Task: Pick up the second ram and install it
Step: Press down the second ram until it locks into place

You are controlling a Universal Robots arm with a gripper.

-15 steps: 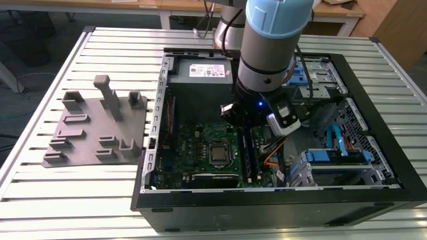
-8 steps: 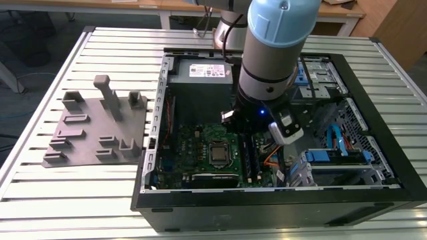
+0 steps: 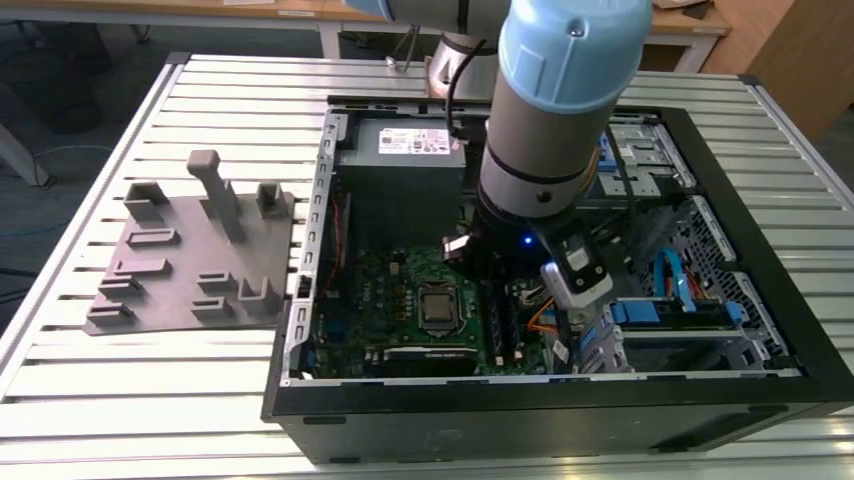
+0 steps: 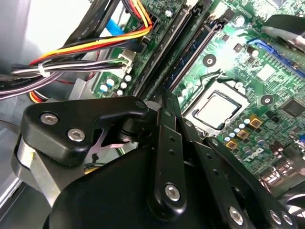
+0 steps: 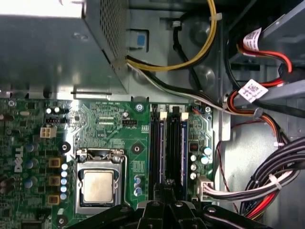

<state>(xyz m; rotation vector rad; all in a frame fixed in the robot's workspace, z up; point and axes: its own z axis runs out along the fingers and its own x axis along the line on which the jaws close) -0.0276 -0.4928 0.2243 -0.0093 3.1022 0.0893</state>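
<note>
Gripper (image 5: 167, 187) low over the motherboard (image 5: 119, 119), closed to a narrow tip with nothing clamped. Second ram (image 5: 163, 145) upright in its slot beside the processor (image 5: 97, 186), towards the exterior view's right, directly beneath that tip; contact unclear.

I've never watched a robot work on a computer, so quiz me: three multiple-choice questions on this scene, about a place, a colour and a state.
1. Where is the gripper? A outside the case; B inside the case, over the memory slots; C high above the case.
2. The motherboard is: A red; B green; C white.
3. The case is: A open; B panelled shut; C upside down.
Answers: B, both wrist views show the slots just beyond it; B, the board is plainly green; A, its insides show.
</note>
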